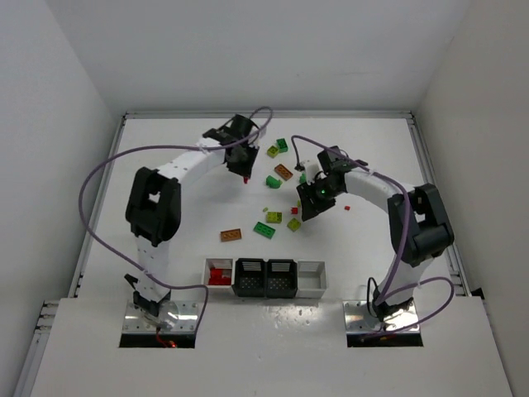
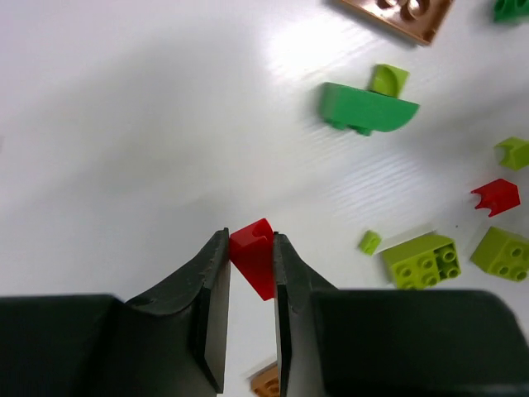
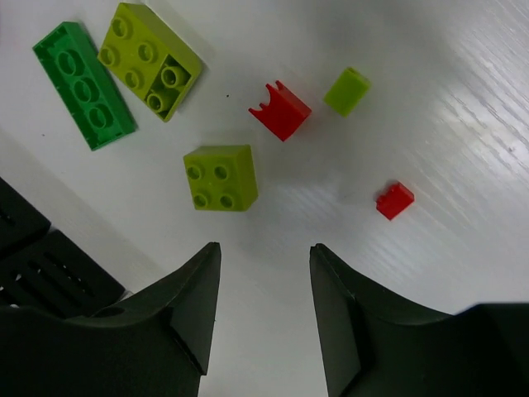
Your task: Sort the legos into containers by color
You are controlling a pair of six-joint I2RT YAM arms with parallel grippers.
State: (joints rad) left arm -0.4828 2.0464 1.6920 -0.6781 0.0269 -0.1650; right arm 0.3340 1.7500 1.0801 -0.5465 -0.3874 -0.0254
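My left gripper (image 1: 246, 176) is shut on a small red lego (image 2: 254, 252), pinched between its two black fingers at the back of the table. My right gripper (image 3: 266, 246) stands open with nothing in it, just short of a yellow-green square lego (image 3: 220, 177). Beyond that lie a notched red lego (image 3: 280, 110), a tiny red one (image 3: 394, 200), a green bar (image 3: 83, 85) and a yellow-green brick (image 3: 150, 60). The containers (image 1: 264, 278) sit in a row at the near edge. Red legos lie in the left white bin (image 1: 217, 273).
Loose legos are scattered mid-table: a brown-orange one (image 1: 231, 235), a green one (image 1: 264, 230), a brown one (image 1: 283, 171) and a curved green one (image 2: 364, 107). Two black bins (image 1: 250, 277) stand between the white ones. White walls enclose the table.
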